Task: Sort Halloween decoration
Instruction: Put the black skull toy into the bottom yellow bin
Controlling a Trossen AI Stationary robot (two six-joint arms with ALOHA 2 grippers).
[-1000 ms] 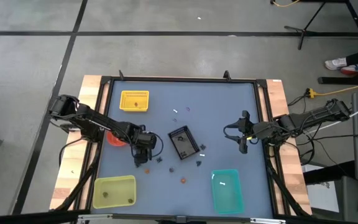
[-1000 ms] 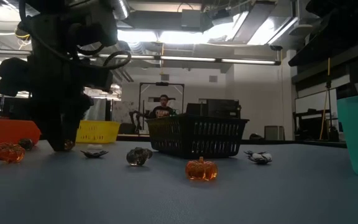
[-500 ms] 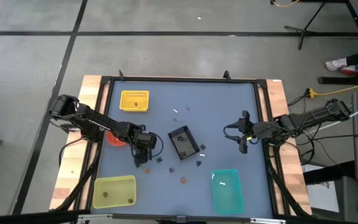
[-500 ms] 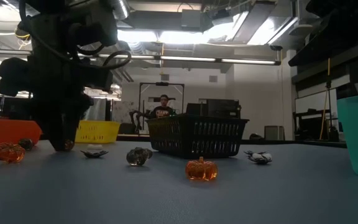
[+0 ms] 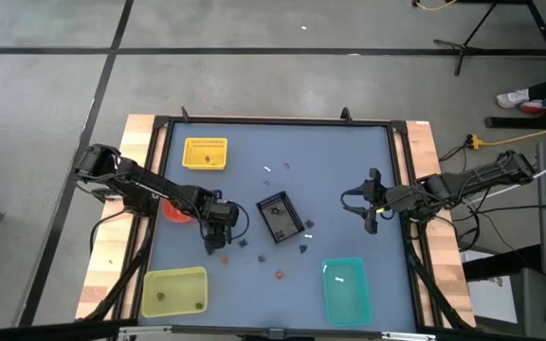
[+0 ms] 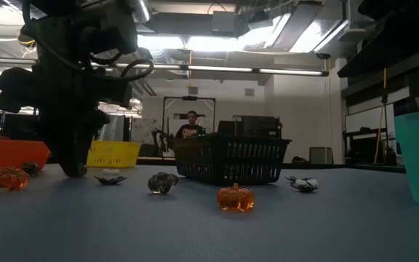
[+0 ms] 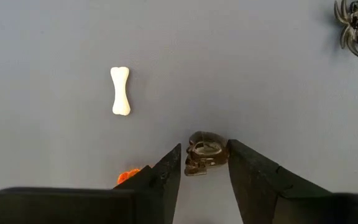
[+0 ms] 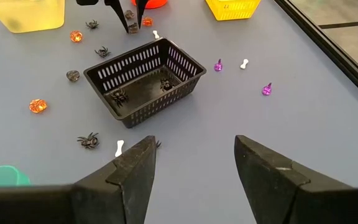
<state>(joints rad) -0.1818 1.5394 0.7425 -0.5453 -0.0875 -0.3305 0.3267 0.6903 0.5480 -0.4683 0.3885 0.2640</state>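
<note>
Two spiders (image 8: 120, 96) (perhaps more) in basket (image 8: 143, 83); two pumpkins (image 8: 37, 106) outside.

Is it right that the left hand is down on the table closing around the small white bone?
Not the bone. The left wrist view shows the left hand closing around a small dark skull-shaped trinket; the small white bone lies apart, untouched.
</note>
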